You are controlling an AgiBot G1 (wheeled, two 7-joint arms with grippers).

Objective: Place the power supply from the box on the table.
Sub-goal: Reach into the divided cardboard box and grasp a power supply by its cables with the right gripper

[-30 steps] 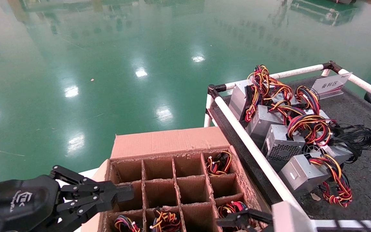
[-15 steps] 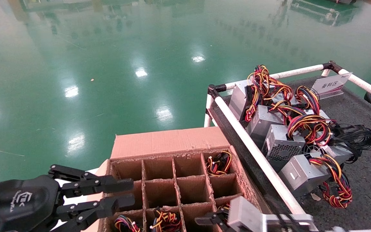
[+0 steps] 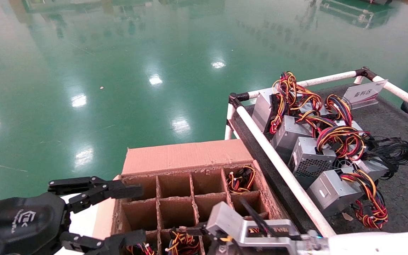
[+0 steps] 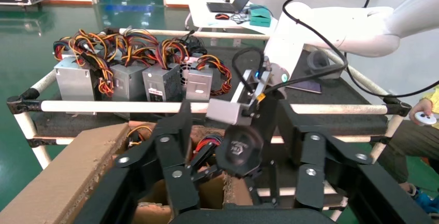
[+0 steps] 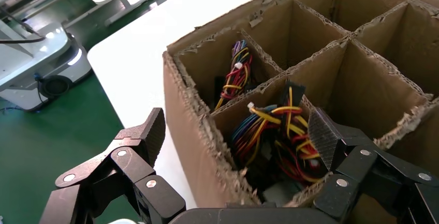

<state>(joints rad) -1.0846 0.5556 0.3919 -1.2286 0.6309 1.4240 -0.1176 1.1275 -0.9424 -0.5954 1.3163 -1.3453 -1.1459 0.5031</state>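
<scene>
Jaws spread, our right gripper (image 5: pixel 235 146) straddles the box's (image 5: pixel 196 125) frayed corrugated wall above the power supply's (image 5: pixel 274 131) tangled wires; our left gripper (image 3: pixel 119 212) gapes alongside.

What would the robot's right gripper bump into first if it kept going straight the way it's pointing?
Probably the bundle of coloured wires on the power supply in a cell at the box's near edge. The right gripper is open, its fingers either side of that cell, though depth is hard to judge.
</scene>
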